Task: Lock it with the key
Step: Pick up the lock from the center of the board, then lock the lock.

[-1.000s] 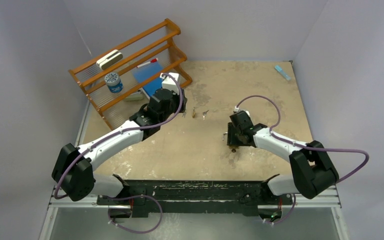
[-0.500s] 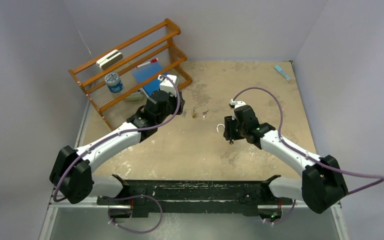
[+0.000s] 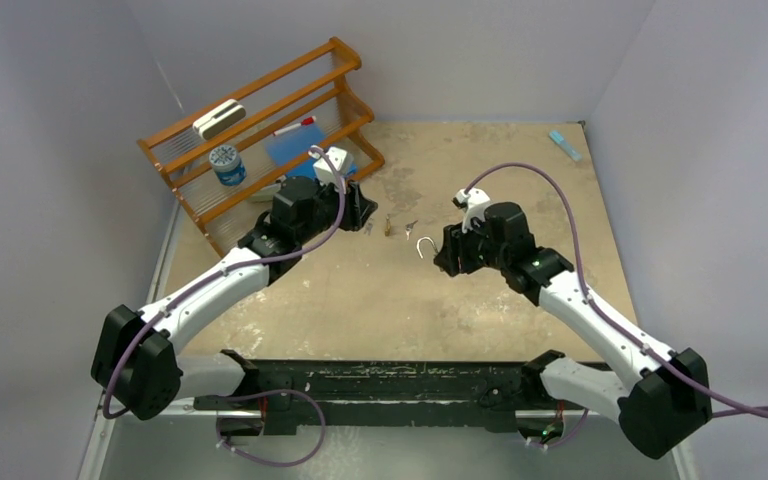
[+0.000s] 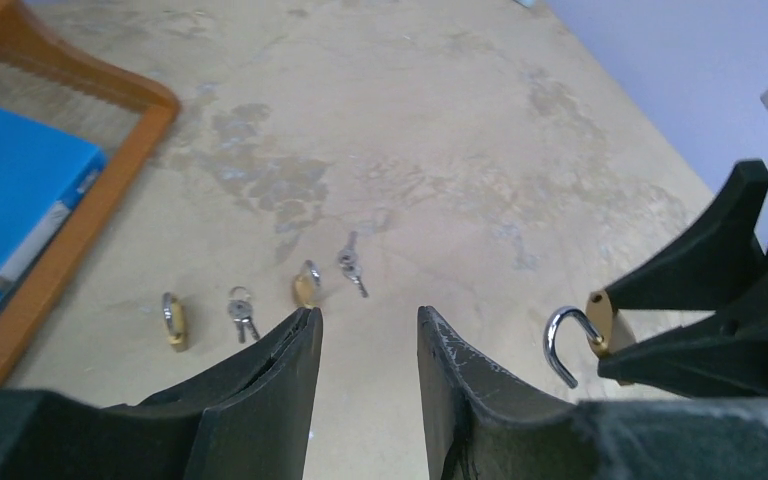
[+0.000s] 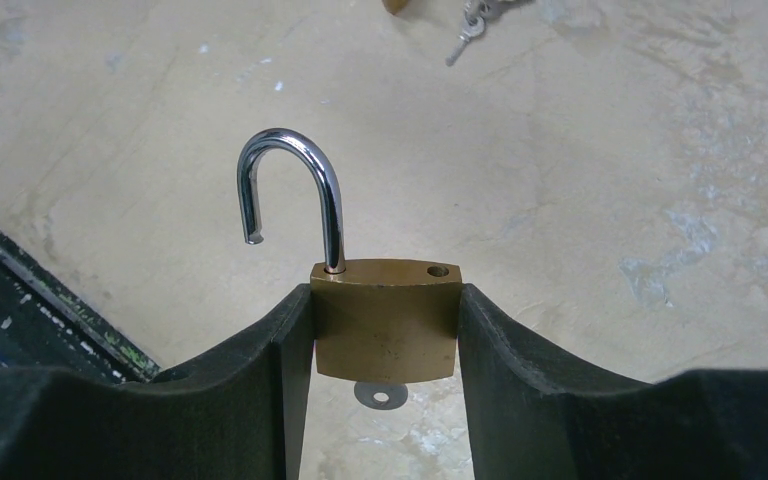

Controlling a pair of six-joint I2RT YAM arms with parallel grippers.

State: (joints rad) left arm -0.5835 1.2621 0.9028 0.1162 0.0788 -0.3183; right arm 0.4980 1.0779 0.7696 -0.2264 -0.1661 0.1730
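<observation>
1. Rising off the bench [image 3: 500,170], the right arm has carried its brass padlock [image 5: 385,320] up and toward the wooden rack [image 3: 260,130]. The left arm has drawn a little closer to the rack.
2. The right claw [image 5: 385,300] pinches the padlock by the two narrow sides of its body, well clear of the rack and above the bench.
3. The steel shackle [image 5: 300,180] stands open. Its free end is swung out to one side, away from the empty hole [image 5: 438,270] in the top of the body.
4. A round silver tab [image 5: 380,395] shows under the body. It is probably the bow of the key sitting in the keyway, though the blade is hidden.
5. The left claw [image 4: 365,330] hangs just off the rack's near end with its jaws spread and nothing between them.
6. Two smaller padlocks [image 4: 173,322] [image 4: 306,288] and their keys [image 4: 242,312] [image 4: 352,268] lie on the bench between the rack and the held padlock.
7. What the next move turns on:
   - The shackle's long axis points out of the right claw toward the rack side, where the left claw waits.
   - The left arm is therefore the nearer free one.
   - I judge it would turn the free end over the hole and press it home before any key turn.
</observation>
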